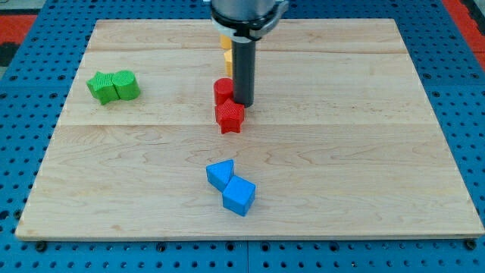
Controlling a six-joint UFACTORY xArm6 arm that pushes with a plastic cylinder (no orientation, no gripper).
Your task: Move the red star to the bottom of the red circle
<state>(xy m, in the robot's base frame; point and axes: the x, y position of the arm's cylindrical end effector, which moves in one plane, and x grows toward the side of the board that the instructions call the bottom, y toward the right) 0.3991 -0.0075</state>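
Observation:
The red star lies near the middle of the wooden board. The red circle stands just above it, touching it or nearly so. My tip is down on the board at the right side of the red circle and at the upper right edge of the red star, very close to both. The rod rises from there to the view's top and hides part of the yellow blocks behind it.
Two yellow blocks show partly behind the rod near the view's top. A green star and a green block sit together at the left. Two blue blocks lie touching below the middle.

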